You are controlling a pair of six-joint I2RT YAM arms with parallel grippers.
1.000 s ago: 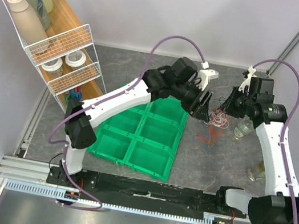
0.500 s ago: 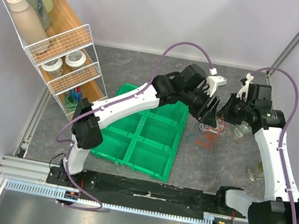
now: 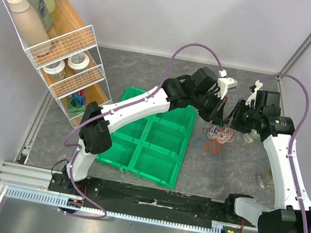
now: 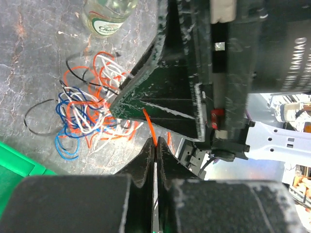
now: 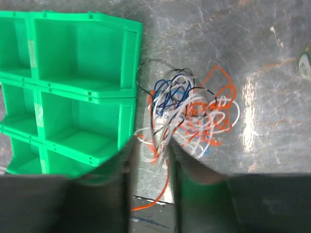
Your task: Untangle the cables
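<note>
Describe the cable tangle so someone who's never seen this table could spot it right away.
Find the green compartment tray in the middle of the grey table. Just off its far right corner lies the cable tangle. Unlike the clear glass jar beside it, it is a loose knot of thin orange, white, blue and black wires.

We find bare table [image 3: 223, 174] for passing on the near side of the cable tangle [image 3: 218, 138], green tray [image 5: 87, 92] walling its left, glass jar [image 4: 107, 14] standing near on its right.
</note>
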